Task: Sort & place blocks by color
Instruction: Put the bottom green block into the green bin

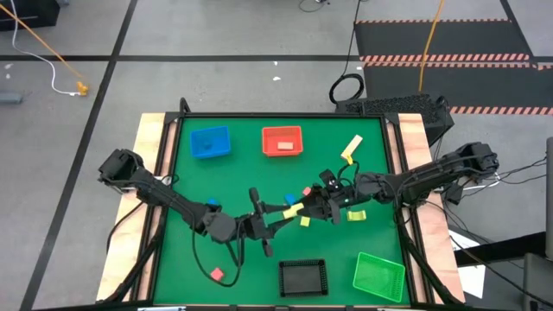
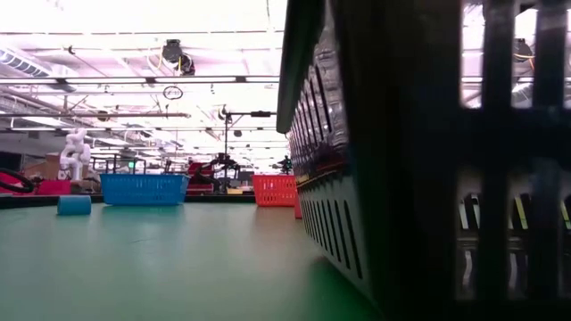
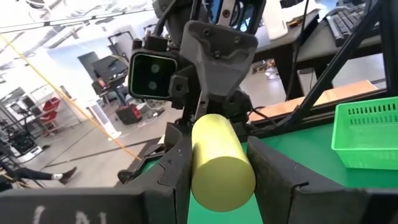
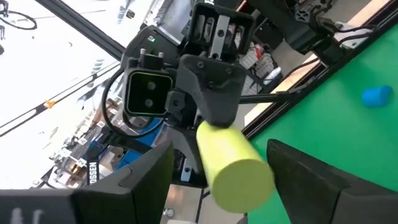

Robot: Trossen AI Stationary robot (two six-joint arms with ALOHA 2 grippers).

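Over the middle of the green desk (image 1: 190, 164), the two grippers are meeting end to end around a yellow-green cylindrical bar (image 3: 217, 163). The left gripper (image 3: 219, 180) is clamping one end of the bar between its closed dark fingers (image 3: 177, 171). The right gripper (image 4: 227, 177) is facing it, its fingers (image 4: 305, 171) standing apart on either side of the bar's other end, not pressing it.

Two dark, jointed arms, black cables, blocky wrist cameras, matte black fingers (image 3: 277, 171).
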